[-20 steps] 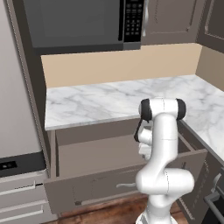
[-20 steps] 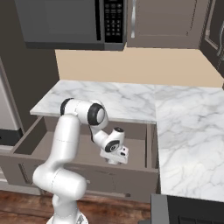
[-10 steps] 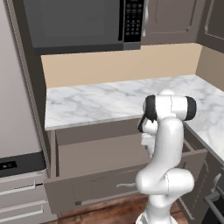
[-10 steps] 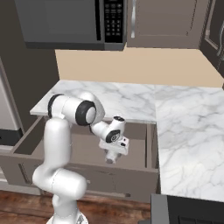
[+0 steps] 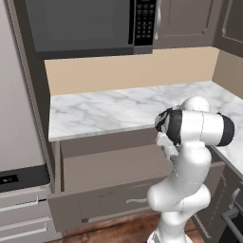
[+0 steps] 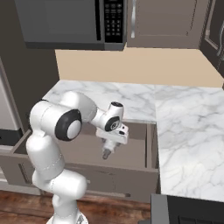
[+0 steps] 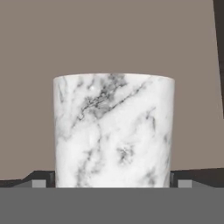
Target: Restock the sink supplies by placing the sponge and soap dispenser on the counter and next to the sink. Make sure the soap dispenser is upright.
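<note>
My gripper [image 6: 106, 154] reaches down into the open drawer [image 6: 135, 151] below the white marble counter [image 6: 131, 94]. In the hand view a white, grey-veined rounded bottle body, the soap dispenser [image 7: 113, 131], sits between my gripper's [image 7: 111, 181] two dark fingertips. The jaws are closed on it, gripping it from both sides. Its grey pump head shows below the gripper in the right base view. The counter [image 5: 104, 111] also runs across the left base view, where my arm hides the hand. The sponge and the sink are out of view.
The drawer [image 5: 109, 166] is pulled out far, its front panel [image 5: 95, 204] low towards the base. A dark microwave [image 5: 90, 23] hangs over the counter. The counter turns a corner and continues along the right side [image 6: 188, 144].
The arm's elbow has swung round while the hand rose, lifting the soap dispenser from the drawer floor. The jaws are closed around the soap dispenser.
</note>
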